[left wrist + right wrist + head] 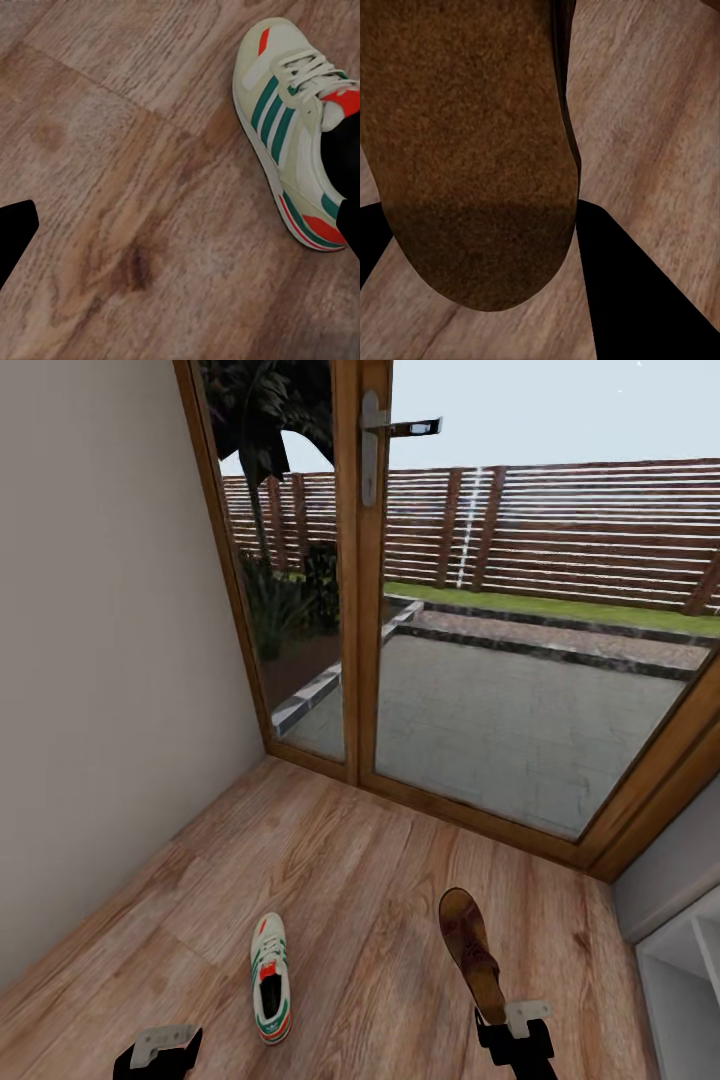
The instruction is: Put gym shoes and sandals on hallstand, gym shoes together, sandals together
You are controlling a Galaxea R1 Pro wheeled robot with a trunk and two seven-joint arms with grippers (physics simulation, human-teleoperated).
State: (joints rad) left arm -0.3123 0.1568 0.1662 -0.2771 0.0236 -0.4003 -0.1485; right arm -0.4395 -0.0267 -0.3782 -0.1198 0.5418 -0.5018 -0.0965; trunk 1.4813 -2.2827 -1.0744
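A brown sandal point(470, 953) sits in the right gripper point(510, 1028), near the right of the scene: its heel end lies between the two fingers, and its toe points away toward the glass door point(500, 660). In the right wrist view the tan footbed point(472, 150) has a dark finger point(637, 300) touching its edge on one side and another at the opposite corner, so I take the claw to be closed on it. The sandal looks light and fairly flat with a stiff sole; gripped by one end, it could tip or swing, so a hold nearer the middle would be steadier.

One gym shoe point(271, 977) lies on the corridor floor point(330, 860) to the left, near the left gripper point(160, 1050) but apart from it. That claw's fingers stand wide, with nothing between them. The shoe looks soft-sided and light; its heel collar seems the firmest place to pinch. A corner of the white hallstand point(690, 970) shows at the near right.
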